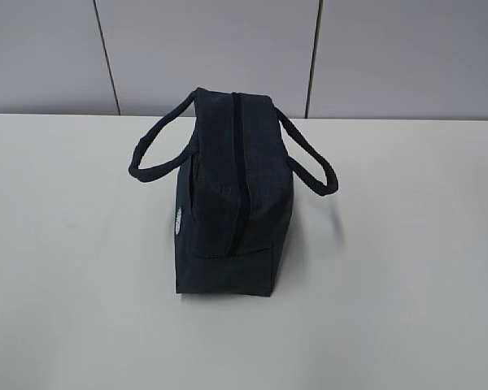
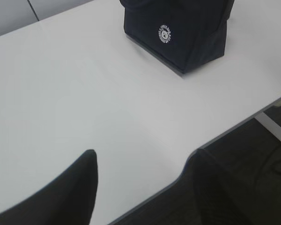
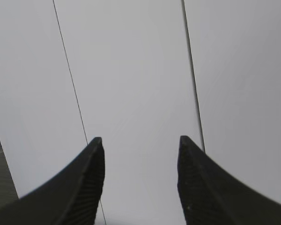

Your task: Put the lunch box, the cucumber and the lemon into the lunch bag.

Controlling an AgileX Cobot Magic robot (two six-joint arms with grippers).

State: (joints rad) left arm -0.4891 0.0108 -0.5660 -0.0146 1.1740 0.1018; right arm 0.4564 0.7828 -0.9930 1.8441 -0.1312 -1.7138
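Observation:
The dark navy lunch bag (image 1: 232, 195) stands in the middle of the white table, its top zipper line running toward me and its two loop handles spread left and right. In the left wrist view the lunch bag (image 2: 178, 35) sits far ahead, its round white logo facing that camera. My left gripper (image 2: 145, 157) hangs open over the table's near edge with nothing between its fingers. My right gripper (image 3: 140, 143) is open too and faces a pale panelled wall. Neither gripper shows in the exterior view. The lunch box, the cucumber and the lemon are out of view.
The white table (image 1: 407, 284) spreads around the bag on all sides. Its edge (image 2: 225, 133) runs diagonally through the left wrist view, with dark floor beyond. A grey panelled wall (image 1: 211, 49) stands behind the table.

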